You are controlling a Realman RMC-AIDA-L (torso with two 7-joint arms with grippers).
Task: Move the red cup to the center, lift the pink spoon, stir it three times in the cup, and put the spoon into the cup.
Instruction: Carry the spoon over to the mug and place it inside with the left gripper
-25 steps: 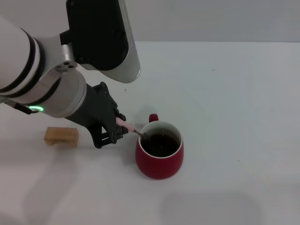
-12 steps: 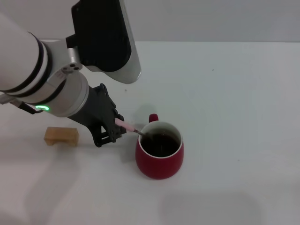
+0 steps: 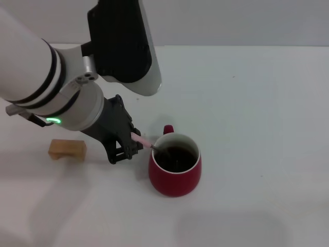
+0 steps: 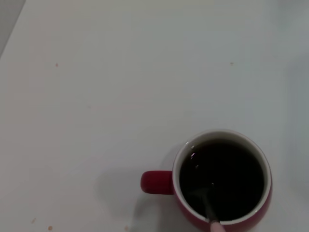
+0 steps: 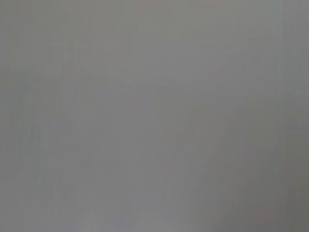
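Now, with your left gripper point(image 3: 134, 144) pinching the pink spoon point(image 3: 144, 141) just beside the red cup point(image 3: 175, 172), bowl dipped inside, stir small circles clear of the rim.

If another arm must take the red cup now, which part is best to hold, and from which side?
Probably the red cup body, from the robot's right: that side is free, while the left tool holds the pink spoon over the left rim, and the loop handle at the back looks small.
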